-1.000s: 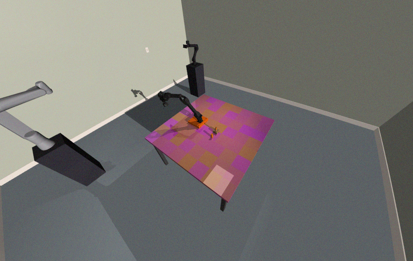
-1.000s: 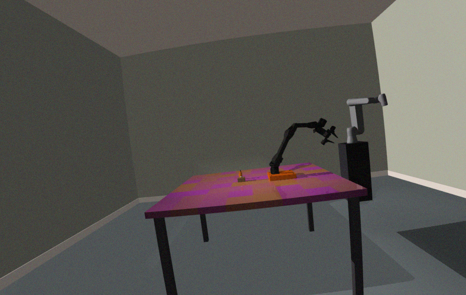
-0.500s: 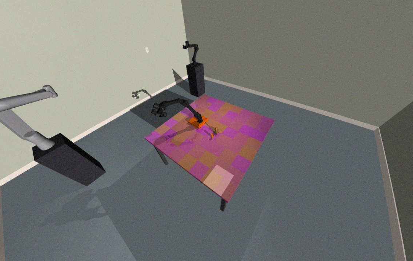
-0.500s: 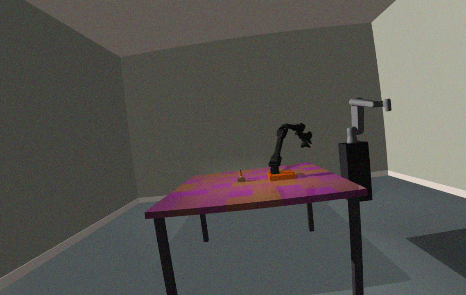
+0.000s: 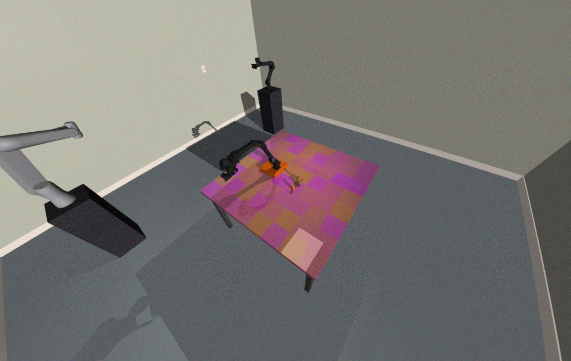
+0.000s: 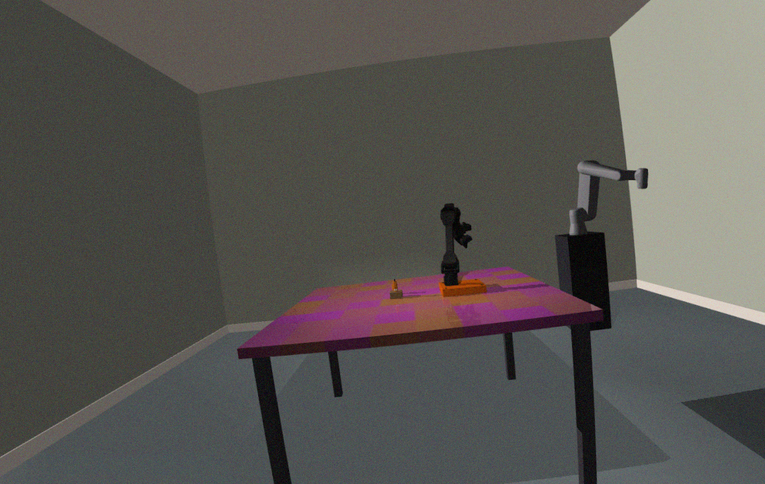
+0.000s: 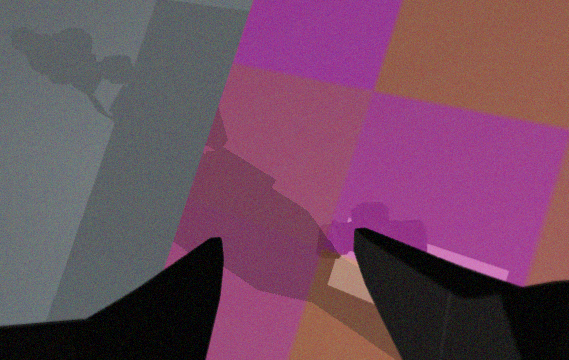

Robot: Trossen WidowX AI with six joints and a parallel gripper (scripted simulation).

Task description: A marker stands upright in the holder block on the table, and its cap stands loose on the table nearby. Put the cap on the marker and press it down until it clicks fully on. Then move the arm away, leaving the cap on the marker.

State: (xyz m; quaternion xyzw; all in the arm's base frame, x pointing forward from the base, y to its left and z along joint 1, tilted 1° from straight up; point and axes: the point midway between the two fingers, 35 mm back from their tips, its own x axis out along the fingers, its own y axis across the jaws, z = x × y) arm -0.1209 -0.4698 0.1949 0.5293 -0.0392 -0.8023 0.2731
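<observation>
No readable text, labels, brands, numbers or signs in any view. The small white plate (image 5: 203, 68) on the wall is blank at this size. The marker (image 5: 298, 178), its holder block (image 6: 396, 294) and the orange arm base (image 5: 273, 167) show no legible markings; they are too small to tell. The table (image 5: 359, 177) carries only plain coloured squares.
</observation>
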